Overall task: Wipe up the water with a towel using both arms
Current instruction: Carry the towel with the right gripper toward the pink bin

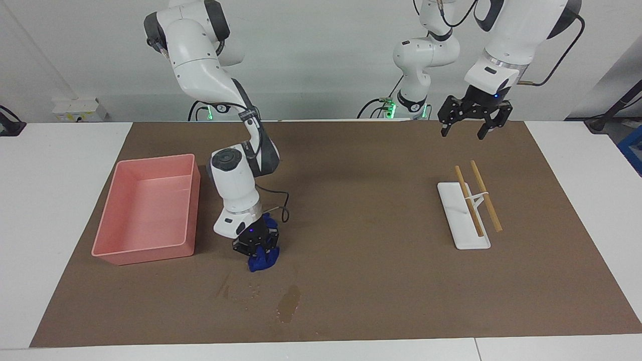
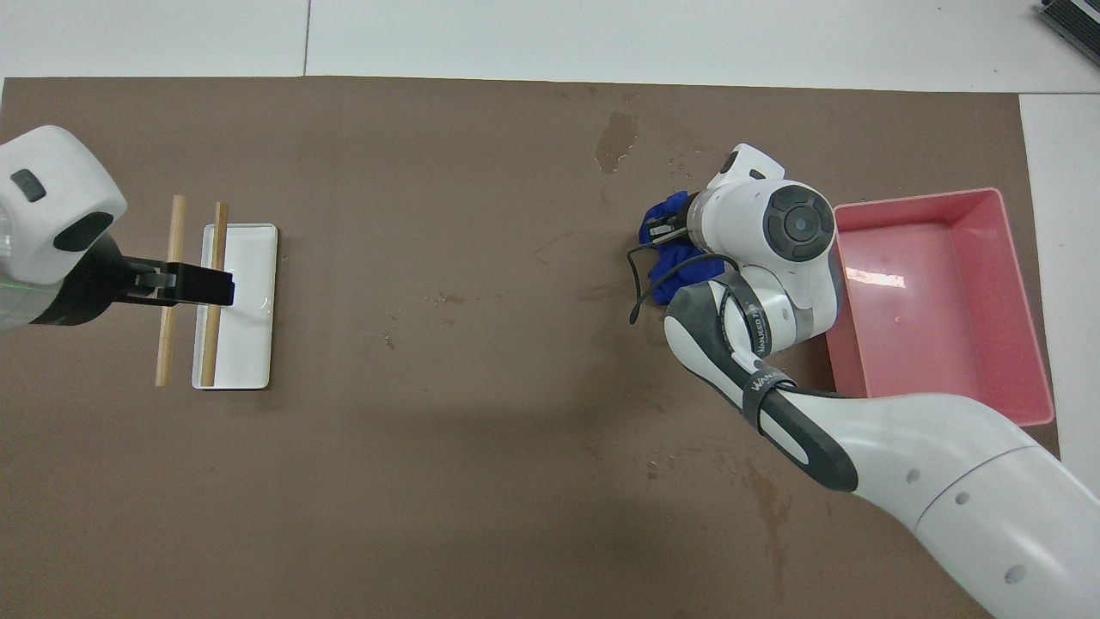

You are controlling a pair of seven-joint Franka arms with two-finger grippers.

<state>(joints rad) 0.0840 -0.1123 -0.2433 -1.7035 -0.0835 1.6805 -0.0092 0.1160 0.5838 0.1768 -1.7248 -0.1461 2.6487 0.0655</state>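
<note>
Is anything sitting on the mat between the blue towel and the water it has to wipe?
Nothing visible: only bare mat lies between the towel and the water.

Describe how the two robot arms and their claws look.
Both arms are glossy white jointed tubes with dark grey round joint caps. The right arm carries a loose black cable and a grey lettered band. Green lights glow at both bases. Each black claw, right and left, shows a blue light.

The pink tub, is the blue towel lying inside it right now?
No. The towel is gripped by the right gripper on the brown mat beside the pink tub.
</note>
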